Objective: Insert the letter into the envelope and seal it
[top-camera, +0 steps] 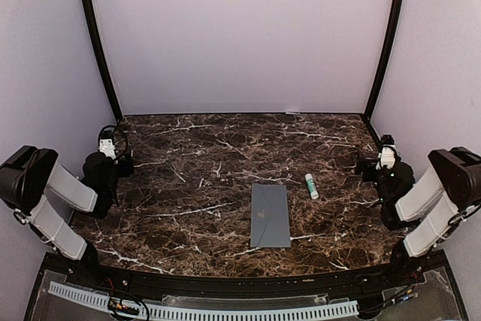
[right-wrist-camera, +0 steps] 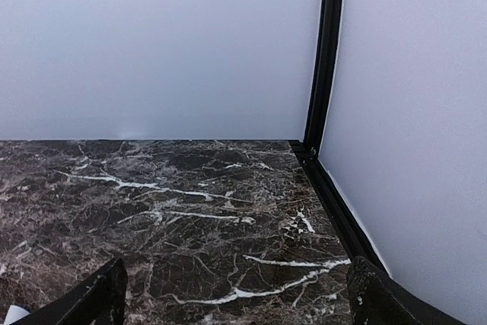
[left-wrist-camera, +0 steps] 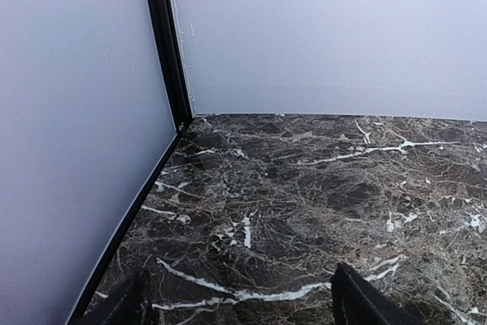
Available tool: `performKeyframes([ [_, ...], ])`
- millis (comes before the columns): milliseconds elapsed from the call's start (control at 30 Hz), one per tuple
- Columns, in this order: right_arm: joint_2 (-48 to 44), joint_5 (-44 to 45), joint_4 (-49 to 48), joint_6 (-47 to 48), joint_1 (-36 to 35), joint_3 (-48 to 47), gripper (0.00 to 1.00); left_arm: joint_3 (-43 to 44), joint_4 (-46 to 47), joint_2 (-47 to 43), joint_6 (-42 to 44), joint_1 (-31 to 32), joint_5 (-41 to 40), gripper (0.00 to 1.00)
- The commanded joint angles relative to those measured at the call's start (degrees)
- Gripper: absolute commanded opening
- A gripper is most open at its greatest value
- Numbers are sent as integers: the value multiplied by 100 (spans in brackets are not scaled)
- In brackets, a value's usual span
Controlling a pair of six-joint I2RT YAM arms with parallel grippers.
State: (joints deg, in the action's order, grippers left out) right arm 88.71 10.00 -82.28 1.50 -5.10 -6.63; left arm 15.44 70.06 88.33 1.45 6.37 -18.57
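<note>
Flat, matte blue-grey paper envelope (top-camera: 270,216) lies on the dark white-veined marble bench (top-camera: 188,186), long axis running away from me, inward of my right claw (right-wrist-camera: 236,294), which is nearer than my left claw (left-wrist-camera: 242,302). Both stand wide, empty. No tan letter visible; a small white-and-green glue stick (top-camera: 311,186) lies near

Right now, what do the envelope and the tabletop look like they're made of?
The envelope: probably matte blue-grey paper; it lies flat, with creased flap lines. The tabletop: dark brown marble or a marble-look laminate with white veins; I cannot tell which.
</note>
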Motion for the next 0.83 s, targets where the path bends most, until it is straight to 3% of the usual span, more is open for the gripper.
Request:
performKeyframes([
  [0,5,285,97,-124,28,-368,99,103,165,-23,-202,-179,166,81],
  [300,4,573,256,-329,53,-462,99,-267,1083,229,-351,-284,100,87],
  [500,12,565,274,-332,56,-470,99,-276,1131,244,-352,-283,90,88],
  [600,15,560,283,-328,53,-479,98,-286,1128,233,-356,-278,96,98],
  [800,24,621,173,-301,11,-433,99,-286,1107,224,-365,-269,92,99],
])
